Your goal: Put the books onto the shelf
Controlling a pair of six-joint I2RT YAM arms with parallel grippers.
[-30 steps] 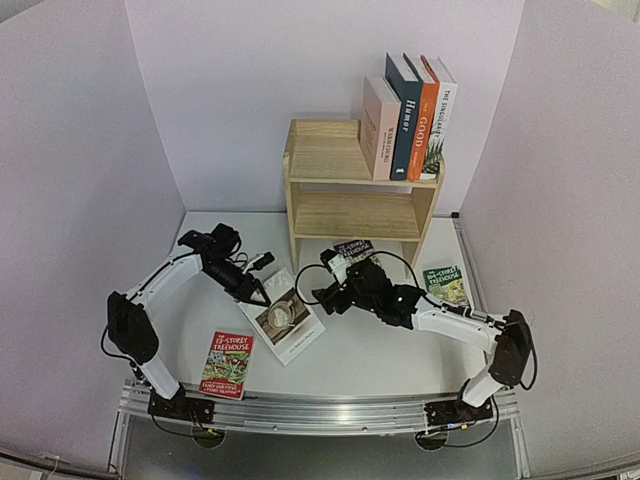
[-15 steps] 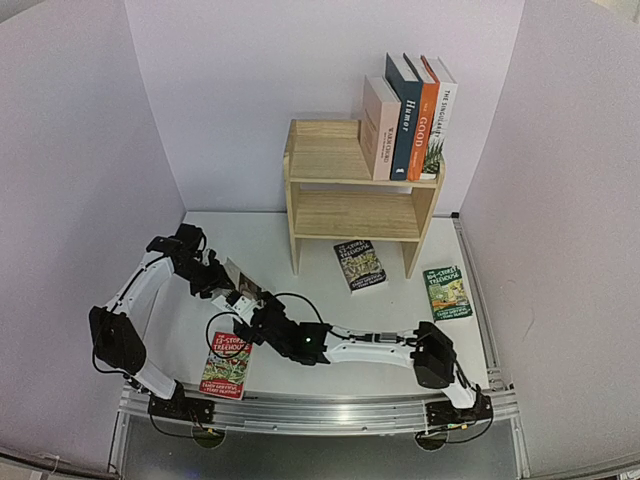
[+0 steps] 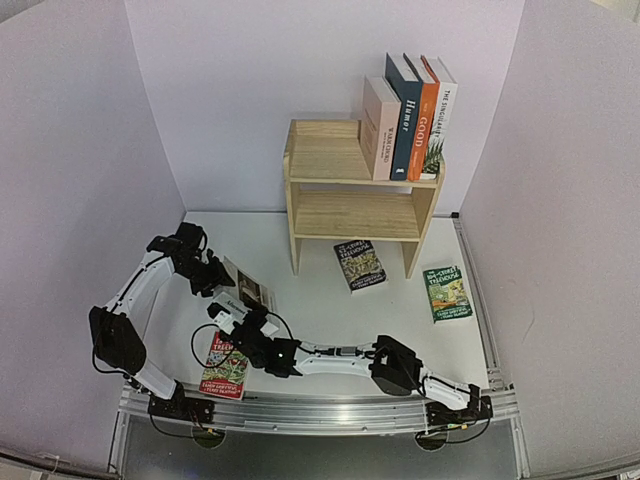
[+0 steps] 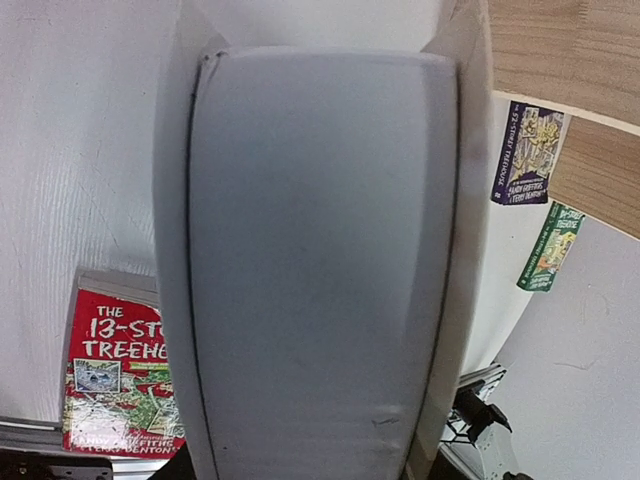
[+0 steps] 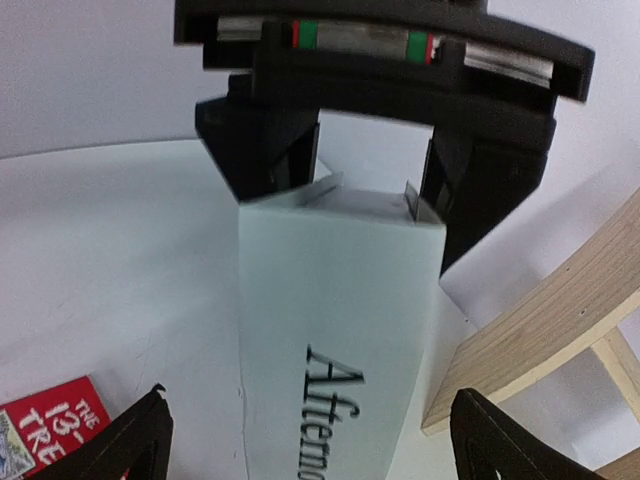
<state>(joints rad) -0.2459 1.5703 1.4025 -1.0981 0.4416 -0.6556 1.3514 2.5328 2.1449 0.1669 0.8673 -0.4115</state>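
- Holds the white coffee-cup book (image 3: pixel 250 289) tilted and clear of the worktop (image 3: pixel 330 320), over its left side, pinched along one edge by the left tool (image 3: pixel 226 282).
- Has the right tool (image 3: pixel 232 321) just beneath that book, jaws spread wide and gripping nothing, with the spine lined up between them in the right wrist view.
- Looks like a handover about to happen; risks a drop by releasing on the left before clamping firmly on the right, down onto or beside the red Treehouse paperback (image 3: pixel 226 365) lying nearby.
- Risks a twist as well, from pinching only one edge of a wide cover; could swing or fan open and spoil the second grasp.
- Could knock tool against tool, crowding both wrists around the same book.
- Faces a long carry afterwards, well apart from the shelf (image 3: pixel 352 215), with the right part of its top tier taken by four upright books (image 3: pixel 405 115); might clip that row or a side panel and topple something.
- Leaves two more Treehouse paperbacks (image 3: pixel 360 265) flat on the worktop near the shelf's foot, easy to snag with a low-swinging arm.
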